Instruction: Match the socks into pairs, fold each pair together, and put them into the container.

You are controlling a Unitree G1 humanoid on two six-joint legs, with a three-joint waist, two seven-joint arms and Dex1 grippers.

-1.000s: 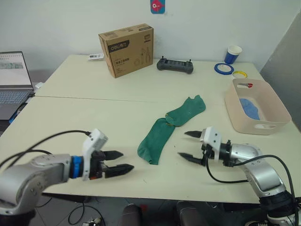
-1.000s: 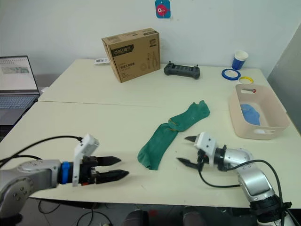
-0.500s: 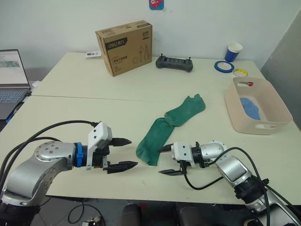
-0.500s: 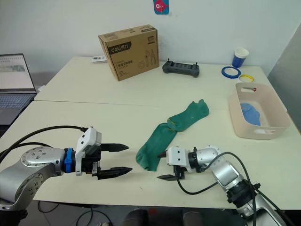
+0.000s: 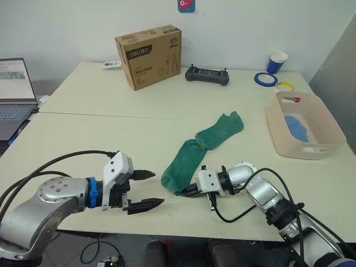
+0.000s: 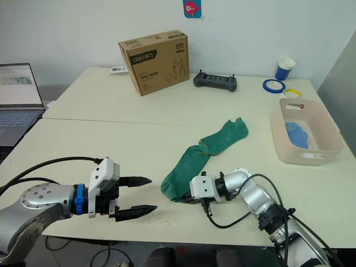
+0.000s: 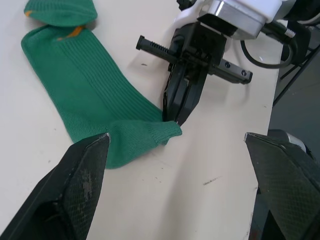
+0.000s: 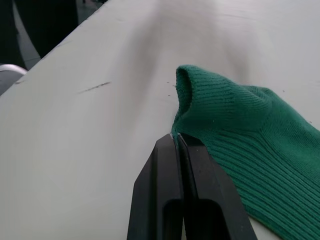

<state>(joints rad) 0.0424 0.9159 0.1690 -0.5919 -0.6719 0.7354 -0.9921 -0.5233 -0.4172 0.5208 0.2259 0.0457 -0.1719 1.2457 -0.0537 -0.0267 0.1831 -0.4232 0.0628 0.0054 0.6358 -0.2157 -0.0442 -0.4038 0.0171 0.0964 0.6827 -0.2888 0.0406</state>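
Since half a second ago your right hand (image 5: 189, 192) has closed, pinching the cuff edge of the near green sock (image 5: 181, 167); before, its fingers were spread just short of it. Your left hand (image 5: 146, 189) stays open, beside that cuff. Two green socks on the worktop (image 5: 111, 133), second one (image 5: 221, 129) overlapping the first; light blue fabric (image 5: 296, 128) inside the container (image 5: 303, 149).
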